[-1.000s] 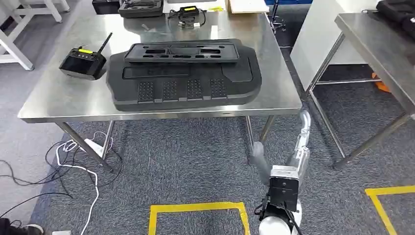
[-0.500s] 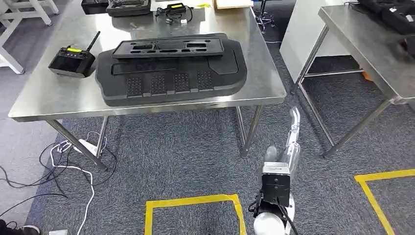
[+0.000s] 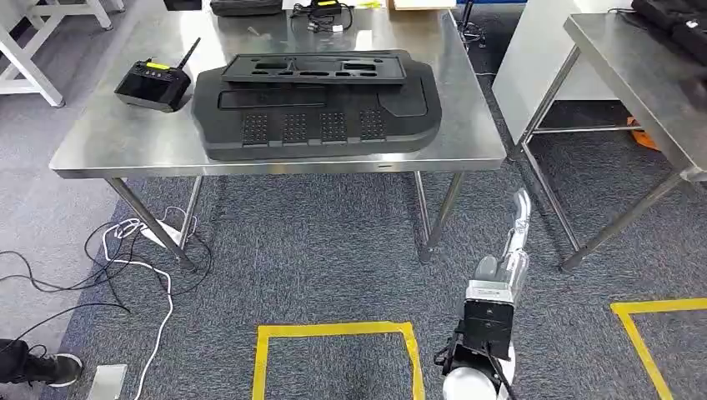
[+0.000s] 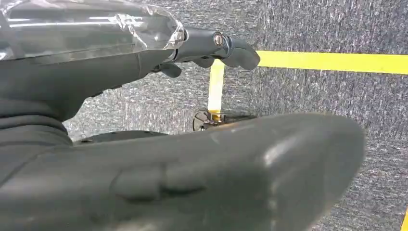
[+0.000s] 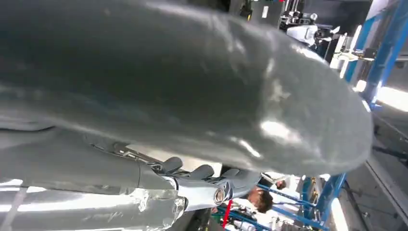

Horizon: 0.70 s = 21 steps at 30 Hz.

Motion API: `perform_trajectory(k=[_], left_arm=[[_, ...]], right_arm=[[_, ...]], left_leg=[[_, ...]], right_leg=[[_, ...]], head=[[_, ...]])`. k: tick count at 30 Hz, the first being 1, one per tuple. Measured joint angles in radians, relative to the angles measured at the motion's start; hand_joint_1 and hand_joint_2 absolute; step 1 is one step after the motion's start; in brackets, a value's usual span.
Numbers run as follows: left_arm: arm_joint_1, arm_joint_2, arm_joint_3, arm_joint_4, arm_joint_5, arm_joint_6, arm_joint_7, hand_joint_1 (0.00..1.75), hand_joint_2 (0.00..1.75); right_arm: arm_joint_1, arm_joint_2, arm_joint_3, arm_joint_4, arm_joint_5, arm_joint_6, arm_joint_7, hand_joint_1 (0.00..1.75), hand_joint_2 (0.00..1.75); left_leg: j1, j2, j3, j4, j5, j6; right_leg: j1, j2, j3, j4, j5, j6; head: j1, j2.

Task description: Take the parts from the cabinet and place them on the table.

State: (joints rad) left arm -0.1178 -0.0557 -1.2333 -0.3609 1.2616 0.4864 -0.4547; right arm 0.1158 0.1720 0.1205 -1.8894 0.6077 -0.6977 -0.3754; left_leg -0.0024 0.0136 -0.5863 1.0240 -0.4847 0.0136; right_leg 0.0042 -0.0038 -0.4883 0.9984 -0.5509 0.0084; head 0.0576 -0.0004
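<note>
On the steel bench [image 3: 108, 146] two black moulded parts lie stacked. The large black panel [image 3: 321, 121] rests flat across the bench's middle, and the narrow black tray part [image 3: 315, 67] lies on top of it along its far edge, touching it. Just beside the panel sits a black remote controller [image 3: 150, 83] with a yellow-green strip and a raised antenna, apart from the parts. Further back on the bench lie a black case [image 3: 246, 7] and a small black charger with cable [image 3: 323, 15].

In the head view the right forearm is held up, its hand pointing forward and upward, over the grey carpet [image 3: 317, 258], near the bench's front right leg, well below and apart from the parts. The right hand [image 5: 202, 180] holds nothing; its dark fingers [image 5: 185, 166] lie slightly curled and apart. The left hand [image 4: 211, 45] hangs over the carpet with nothing in it, its fingers [image 4: 240, 53] stretched forward and loosely bent, above a line of yellow floor tape [image 4: 332, 61]. Both hands are well away from the panel and the tray part.

White and black cables [image 3: 125, 258] trail on the floor under the bench's left end. A second steel bench [image 3: 642, 75] stands to the right.
</note>
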Motion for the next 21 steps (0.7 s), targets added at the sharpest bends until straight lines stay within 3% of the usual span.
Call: perform_trajectory(k=[3,4,5,6,7,8,9,10,11,13,14,15,18,19,20,21], left_arm=[[0.000,-0.001,0.000,0.001,0.004,0.000,0.000,0.00,0.00],[0.000,0.000,0.000,0.002,0.003,0.000,0.000,0.00,0.00],[-0.001,0.000,0.000,0.003,0.002,-0.001,0.001,0.00,0.00],[-0.001,0.000,0.000,0.003,-0.003,-0.002,0.002,0.00,0.00],[-0.001,0.000,0.000,0.003,-0.004,-0.003,0.004,0.00,0.00],[-0.001,0.000,0.000,0.003,-0.005,-0.004,0.004,0.00,0.00],[0.000,0.000,0.000,0.003,-0.005,-0.004,0.006,0.00,0.00],[0.000,0.000,-0.001,0.003,-0.005,-0.004,0.007,0.00,0.00],[0.000,0.000,-0.001,0.003,-0.005,-0.004,0.007,0.00,0.00],[-0.001,0.000,-0.001,0.003,-0.006,-0.004,0.007,0.00,0.00],[-0.004,0.000,-0.001,0.003,-0.006,-0.004,0.007,0.00,0.00],[-0.005,0.000,-0.001,0.003,-0.006,-0.004,0.007,0.00,0.00],[-0.002,0.000,-0.001,0.003,-0.005,-0.004,0.007,0.00,0.00],[-0.002,0.000,-0.001,0.004,-0.006,-0.004,0.007,0.00,0.00],[-0.005,-0.001,-0.002,0.004,-0.006,-0.005,0.007,0.00,0.00],[-0.006,-0.001,-0.003,0.004,-0.006,-0.005,0.007,0.00,0.00]], right_arm=[[0.002,0.000,-0.005,0.000,0.003,0.000,-0.002,0.00,0.00],[0.001,0.002,-0.007,0.000,0.007,0.000,-0.003,0.00,0.00],[0.001,0.002,-0.007,0.000,0.009,0.000,-0.004,0.00,0.00],[0.001,0.004,-0.008,0.000,0.015,0.000,-0.007,0.00,0.00],[0.002,0.005,-0.010,0.000,0.019,0.000,-0.011,0.00,0.00],[0.002,0.005,-0.010,0.000,0.021,0.000,-0.014,0.00,0.00],[0.002,0.005,-0.011,0.000,0.021,0.000,-0.017,0.00,0.00],[0.003,0.005,-0.012,0.000,0.021,0.000,-0.020,0.00,0.00],[0.003,0.005,-0.013,0.000,0.021,0.000,-0.023,0.00,0.00],[0.003,0.007,-0.017,0.000,0.023,0.000,-0.025,0.00,0.00],[0.003,0.009,-0.019,0.000,0.025,0.000,-0.027,0.00,0.00],[0.003,0.010,-0.021,0.000,0.026,0.000,-0.027,0.00,0.00],[0.003,0.010,-0.023,0.000,0.031,0.000,-0.027,0.00,0.00],[0.003,0.010,-0.024,0.000,0.031,0.000,-0.027,0.00,0.00],[0.004,0.010,-0.026,0.000,0.031,0.000,-0.027,0.00,0.00],[0.004,0.011,-0.027,0.000,0.031,0.000,-0.027,0.00,0.00]], left_leg=[[0.004,0.001,-0.003,-0.003,0.012,-0.017],[0.001,-0.002,-0.009,0.002,0.009,-0.022],[0.002,-0.007,-0.017,0.023,-0.021,-0.030],[0.004,-0.008,-0.035,0.068,-0.061,-0.036],[0.008,-0.008,-0.068,0.161,-0.121,-0.043],[0.009,-0.007,-0.094,0.238,-0.160,-0.047],[0.010,-0.007,-0.108,0.289,-0.180,-0.050],[0.011,-0.007,-0.104,0.306,-0.181,-0.051],[0.012,-0.007,-0.068,0.263,-0.156,-0.050],[0.012,-0.007,0.028,0.111,-0.094,-0.046],[0.013,-0.009,0.091,0.002,-0.069,-0.040],[0.009,-0.009,0.092,-0.021,-0.074,-0.035],[0.004,-0.008,0.082,-0.013,-0.063,-0.020],[0.007,-0.008,0.078,-0.018,-0.055,-0.010],[0.012,0.000,0.074,-0.024,-0.044,0.000],[0.011,-0.001,0.072,-0.025,-0.042,0.002]], right_leg=[[0.002,0.003,-0.009,0.006,0.008,-0.010],[-0.010,-0.001,-0.013,-0.005,0.023,-0.020],[-0.010,-0.002,-0.020,-0.006,0.030,-0.024],[-0.011,-0.003,-0.029,-0.005,0.035,-0.031],[-0.010,-0.004,-0.042,-0.002,0.041,-0.034],[-0.010,-0.005,-0.052,0.001,0.045,-0.033],[-0.010,-0.005,-0.061,0.005,0.049,-0.033],[-0.010,-0.006,-0.071,0.010,0.052,-0.032],[-0.010,-0.006,-0.079,0.015,0.055,-0.031],[-0.010,-0.005,-0.086,0.022,0.058,-0.027],[-0.010,-0.005,-0.090,0.027,0.060,-0.023],[-0.002,-0.005,-0.096,0.035,0.061,-0.019],[-0.006,-0.006,-0.098,0.031,0.073,-0.001],[-0.004,-0.005,-0.100,0.032,0.078,0.004],[-0.009,-0.002,-0.106,0.047,0.056,0.009],[-0.008,-0.001,-0.111,0.053,0.046,0.011]], head=[[-0.003,0.000],[-0.003,0.000],[-0.002,0.000],[-0.016,0.000],[-0.027,0.000],[-0.031,0.000],[-0.033,0.000],[-0.036,0.000],[-0.039,0.000],[-0.041,0.000],[-0.044,0.000],[-0.047,0.000],[-0.042,0.000],[-0.042,0.000],[-0.046,0.000],[-0.045,0.000]])
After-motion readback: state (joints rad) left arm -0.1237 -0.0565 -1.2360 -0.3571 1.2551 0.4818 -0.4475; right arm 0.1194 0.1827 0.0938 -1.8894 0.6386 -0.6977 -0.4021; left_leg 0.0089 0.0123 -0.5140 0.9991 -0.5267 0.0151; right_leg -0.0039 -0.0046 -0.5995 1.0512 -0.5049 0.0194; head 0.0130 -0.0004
